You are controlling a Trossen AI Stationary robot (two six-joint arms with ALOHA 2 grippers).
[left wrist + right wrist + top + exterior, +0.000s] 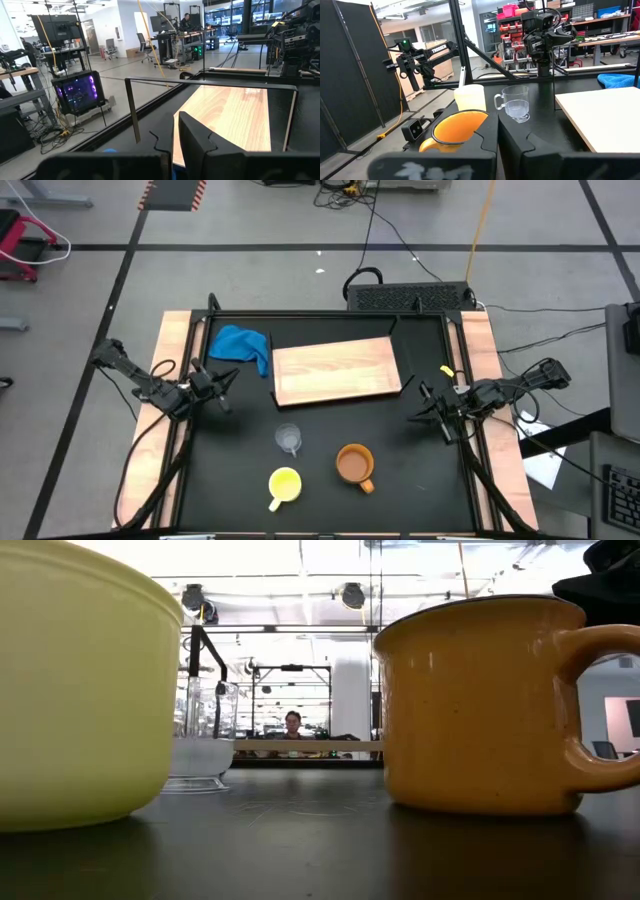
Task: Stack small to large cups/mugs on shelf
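The light-wood board [335, 372] lies flat at the table's far middle. The small clear glass cup [289, 439] stands upright on the black table nearer than the board. The orange-brown mug [355, 465] stands to its right and the yellow mug [284, 485] stands nearest the near edge, both upright with handles. My left gripper [222, 385] hovers left of the board, shut and empty, and points toward the board [235, 115]. My right gripper [425, 405] hovers right of the mugs, shut and empty, and points toward the orange-brown mug [460, 127] and the glass cup [515, 102].
A crumpled blue cloth [243, 345] lies at the board's far left corner. Black frame rails run along the table's sides. A person sits far back in the room [292, 723]. Bare black table lies between the mugs and each gripper.
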